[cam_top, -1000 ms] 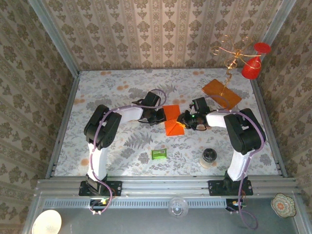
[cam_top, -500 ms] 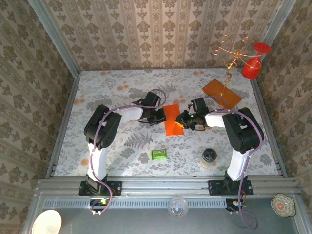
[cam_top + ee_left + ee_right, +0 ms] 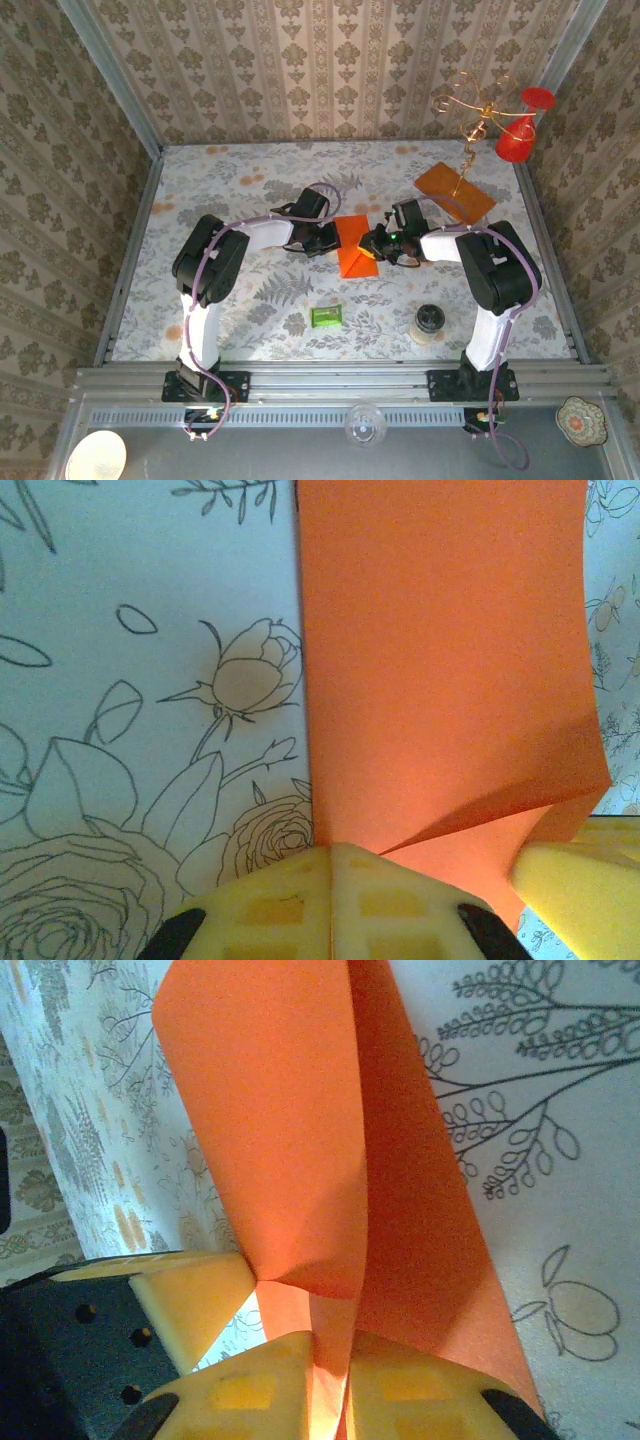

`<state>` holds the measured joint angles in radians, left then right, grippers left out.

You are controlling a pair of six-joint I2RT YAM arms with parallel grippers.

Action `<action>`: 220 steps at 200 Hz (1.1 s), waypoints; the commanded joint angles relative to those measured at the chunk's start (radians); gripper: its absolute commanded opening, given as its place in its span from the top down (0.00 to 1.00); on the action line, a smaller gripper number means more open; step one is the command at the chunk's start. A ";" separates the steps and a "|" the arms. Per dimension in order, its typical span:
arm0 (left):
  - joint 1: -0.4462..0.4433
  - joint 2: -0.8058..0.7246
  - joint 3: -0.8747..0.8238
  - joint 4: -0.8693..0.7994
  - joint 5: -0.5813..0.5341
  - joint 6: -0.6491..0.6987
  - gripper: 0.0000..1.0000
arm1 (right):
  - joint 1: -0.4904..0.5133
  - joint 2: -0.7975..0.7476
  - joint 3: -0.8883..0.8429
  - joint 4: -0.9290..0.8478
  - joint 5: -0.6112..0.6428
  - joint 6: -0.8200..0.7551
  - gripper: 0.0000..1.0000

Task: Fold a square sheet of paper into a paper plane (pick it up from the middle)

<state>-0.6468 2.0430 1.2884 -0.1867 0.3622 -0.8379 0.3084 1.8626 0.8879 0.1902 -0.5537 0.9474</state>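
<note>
Left tool presses down and right tool pinches the square sheet of paper (image 3: 353, 256), partly folded, mid-counter (image 3: 250, 185). Left tool (image 3: 327, 239) pressed together on its left edge, right tool (image 3: 376, 246) on its right edge, flap lifted.

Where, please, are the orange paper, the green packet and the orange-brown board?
orange paper (image 3: 351, 254), top external view, middle of the sheet.
green packet (image 3: 325, 316), top external view, its centre.
orange-brown board (image 3: 448, 190), top external view, its flat face.
</note>
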 commanded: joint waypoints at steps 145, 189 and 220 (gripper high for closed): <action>0.076 -0.410 -0.320 0.261 0.006 -0.088 0.26 | -0.008 -0.210 -0.015 0.194 -0.158 -0.021 0.97; 0.068 -0.442 -0.451 0.642 0.144 -0.267 0.00 | -0.014 -0.261 -0.020 0.279 -0.253 0.057 0.96; 0.041 -0.441 -0.472 0.742 0.172 -0.306 0.02 | -0.020 -0.268 -0.023 0.355 -0.297 0.122 0.95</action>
<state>-0.5823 1.6127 0.8249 0.3698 0.4660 -1.0714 0.2974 1.6249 0.8749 0.4496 -0.7746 1.0004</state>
